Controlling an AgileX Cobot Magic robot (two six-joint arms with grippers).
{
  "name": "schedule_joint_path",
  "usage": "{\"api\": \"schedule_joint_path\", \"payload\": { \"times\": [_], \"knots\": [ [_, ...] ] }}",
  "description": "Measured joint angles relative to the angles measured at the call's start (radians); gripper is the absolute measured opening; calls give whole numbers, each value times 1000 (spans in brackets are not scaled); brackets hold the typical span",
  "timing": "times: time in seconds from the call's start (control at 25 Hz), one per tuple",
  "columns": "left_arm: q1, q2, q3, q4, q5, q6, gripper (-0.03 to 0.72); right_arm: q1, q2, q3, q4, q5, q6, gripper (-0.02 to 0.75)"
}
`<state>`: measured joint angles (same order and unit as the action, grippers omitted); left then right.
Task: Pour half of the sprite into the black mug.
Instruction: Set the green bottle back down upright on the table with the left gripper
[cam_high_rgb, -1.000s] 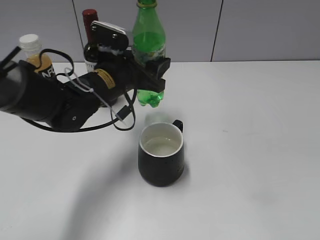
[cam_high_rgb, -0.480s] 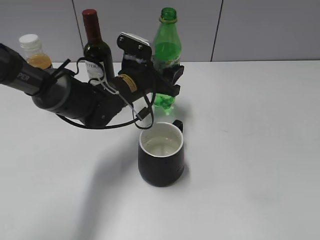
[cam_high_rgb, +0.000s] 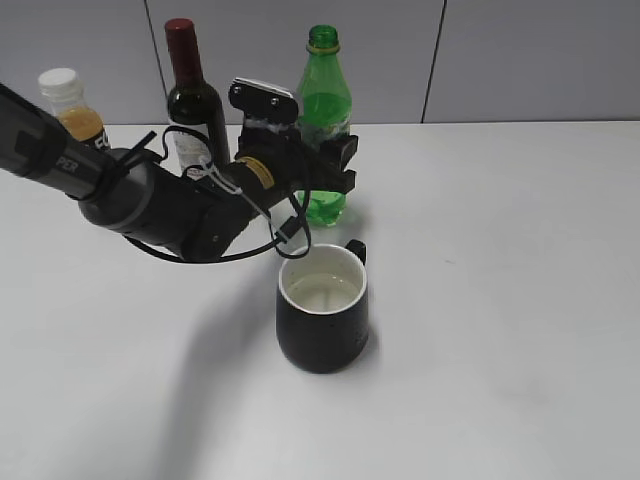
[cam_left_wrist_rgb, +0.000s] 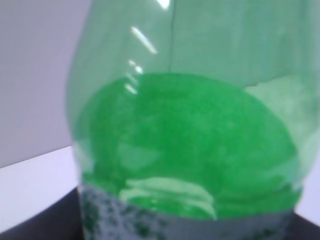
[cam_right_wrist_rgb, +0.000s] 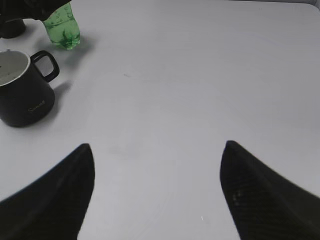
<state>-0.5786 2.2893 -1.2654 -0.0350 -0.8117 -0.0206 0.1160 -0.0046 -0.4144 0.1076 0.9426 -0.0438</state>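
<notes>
- Sprite (cam_high_rgb: 323, 120) standing upright on the white table (cam_high_rgb: 500, 300), behind the black mug (cam_high_rgb: 322, 320) and a little apart from it, just right of the dark wine bottle (cam_high_rgb: 190, 100).
- Cap off; open green neck at the top, pale label round the middle, clear green base resting on the table.
- Left gripper (cam_high_rgb: 335, 165) wrapped round the sprite at mid-height, black fingers (cam_high_rgb: 345, 150) clamped on either side of the bottle.
- In the left wrist view, filled almost wholly by the sprite (cam_left_wrist_rgb: 190, 140): translucent green wall, fizzy liquid low in the body, bubbles clinging near the bottom edge.
- Left arm (cam_high_rgb: 140, 195) stretched in from the left edge, cables looping beneath it, passing in front of the wine bottle.
- Black mug upright near the middle of the table, white inside holding a shallow pale liquid, loop handle (cam_high_rgb: 355, 250) turned toward the back right.
- White-capped orange juice bottle (cam_high_rgb: 70, 105) at the back left, well apart from the mug.
- Right gripper (cam_right_wrist_rgb: 157, 195) above bare table, dark fingers (cam_right_wrist_rgb: 260, 200) spread wide apart with nothing between them.
- From the right wrist view, black mug (cam_right_wrist_rgb: 22, 92) and sprite base (cam_right_wrist_rgb: 62, 30) at the far upper left, well away from the right gripper.
</notes>
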Motion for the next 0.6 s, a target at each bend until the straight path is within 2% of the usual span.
{"api": "schedule_joint_path", "payload": {
  "times": [0.24, 0.44, 0.6],
  "knots": [
    [0, 1, 0, -2, 4, 0, 459, 0, 0, 0, 0, 0, -1, 593],
    [0, 2, 0, -4, 2, 0, 573, 0, 0, 0, 0, 0, -1, 593],
    [0, -13, -7, -4, -1, 0, 605, 0, 0, 0, 0, 0, -1, 592]
  ]
}}
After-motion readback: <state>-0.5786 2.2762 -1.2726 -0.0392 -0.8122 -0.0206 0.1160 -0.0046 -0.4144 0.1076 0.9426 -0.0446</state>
